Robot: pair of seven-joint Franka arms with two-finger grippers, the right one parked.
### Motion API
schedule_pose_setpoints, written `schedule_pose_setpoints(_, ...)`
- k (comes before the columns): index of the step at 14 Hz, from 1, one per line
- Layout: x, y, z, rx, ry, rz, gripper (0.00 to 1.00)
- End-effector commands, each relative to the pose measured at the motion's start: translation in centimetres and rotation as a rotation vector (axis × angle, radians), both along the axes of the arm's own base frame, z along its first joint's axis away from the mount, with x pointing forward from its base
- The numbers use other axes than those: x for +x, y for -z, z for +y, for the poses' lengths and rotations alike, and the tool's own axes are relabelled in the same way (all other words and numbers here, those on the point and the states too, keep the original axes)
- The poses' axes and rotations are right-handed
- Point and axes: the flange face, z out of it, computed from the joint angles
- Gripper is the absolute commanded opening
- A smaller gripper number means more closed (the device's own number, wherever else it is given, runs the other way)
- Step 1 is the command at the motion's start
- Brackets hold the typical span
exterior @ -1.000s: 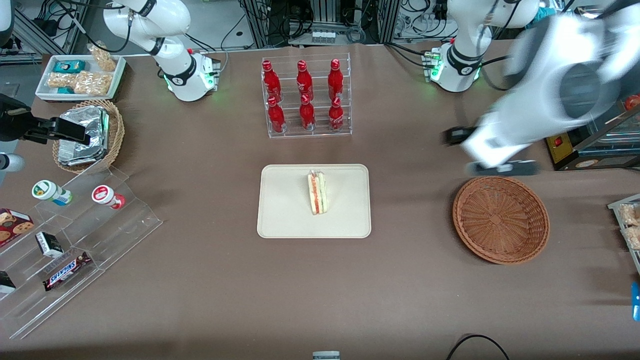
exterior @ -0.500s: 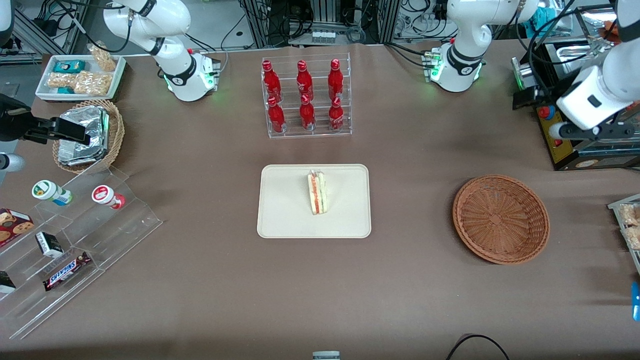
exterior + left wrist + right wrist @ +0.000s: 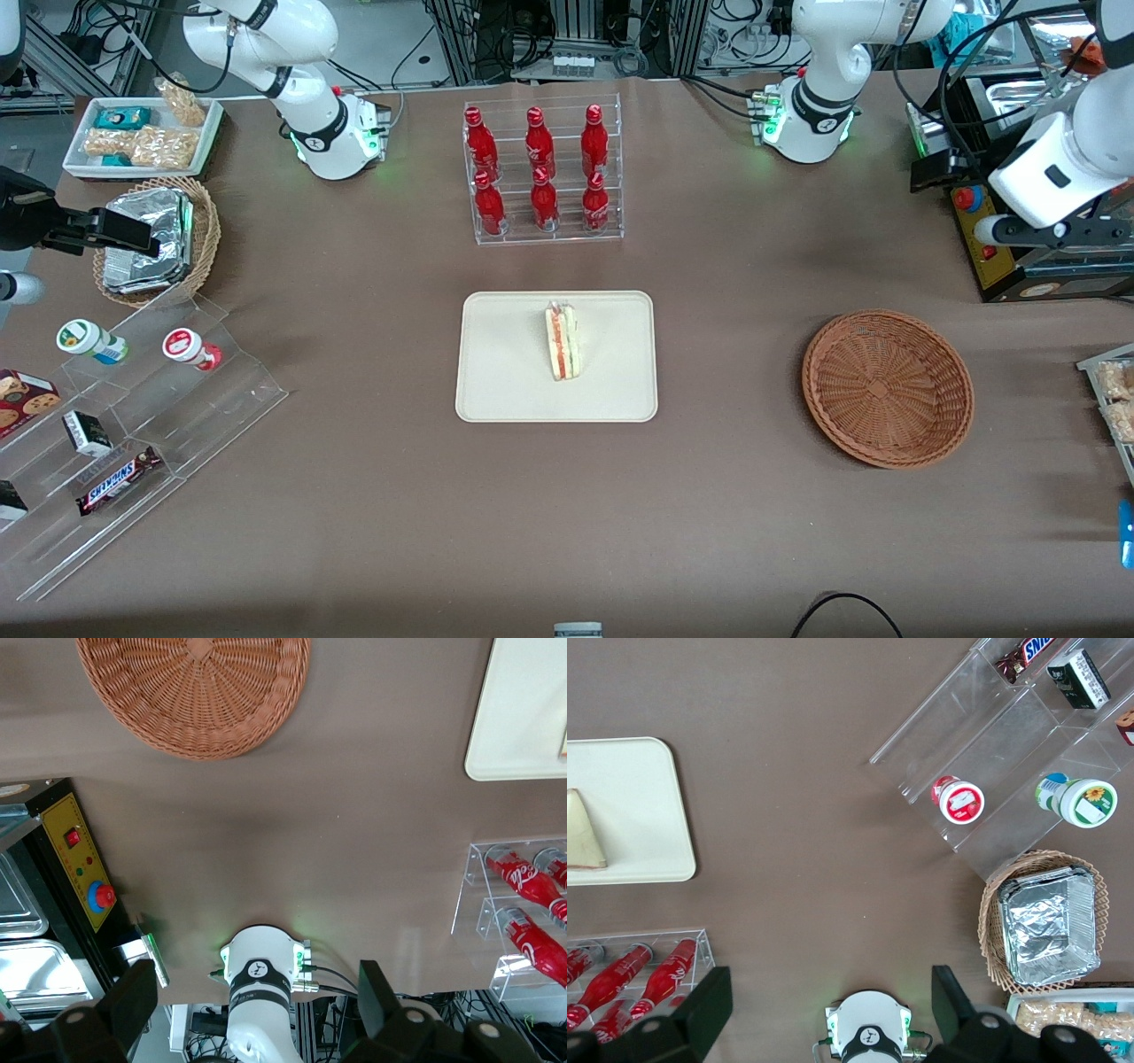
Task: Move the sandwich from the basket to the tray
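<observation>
The sandwich (image 3: 562,341), a pale wedge with red and green filling, stands on the cream tray (image 3: 505,354) at the table's middle; the right wrist view shows its flat bread face (image 3: 583,833). The reddish-brown wicker basket (image 3: 888,387) lies toward the working arm's end and holds nothing. My gripper (image 3: 1054,235) hangs high at that end, farther from the front camera than the basket and well apart from it. In the left wrist view the gripper (image 3: 257,997) is open with nothing between its fingers, and the basket (image 3: 195,691) and a tray corner (image 3: 523,718) show below it.
A clear rack of red bottles (image 3: 542,173) stands farther from the camera than the tray. A black and yellow control box (image 3: 979,235) sits under my gripper. Toward the parked arm's end are a tan basket of foil packets (image 3: 155,239), a snack bin (image 3: 142,133) and an acrylic shelf (image 3: 133,425).
One second ago my arm was a blur sweeping above the basket's rim; it has pulled away to the working arm's end and has hardly moved since. Sandwich and basket have not moved.
</observation>
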Motion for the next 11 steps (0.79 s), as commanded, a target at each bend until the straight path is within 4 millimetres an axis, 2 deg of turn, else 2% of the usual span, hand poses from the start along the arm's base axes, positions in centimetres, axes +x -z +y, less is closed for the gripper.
schedule_pose_setpoints(1, 0.3, -1.4, 0.4, 0.019, -0.018, -0.034, 1.0)
schedule_pose_setpoints(3, 0.4, -1.3, 1.3, 0.023, -0.037, -0.037, 1.0)
schedule_pose_setpoints(4, 0.4, -1.3, 3.0, 0.014, -0.066, -0.041, 1.0)
schedule_pose_setpoints(6, 0.4, -1.2, 2.5, 0.017, -0.048, -0.055, 1.0)
schedule_pose_setpoints(8, -1.2, -0.8, 1.6, 0.051, -0.03, -0.067, 1.0)
schedule_pose_setpoints(11, -1.0, -0.5, 1.5, 0.053, -0.04, -0.093, 1.0)
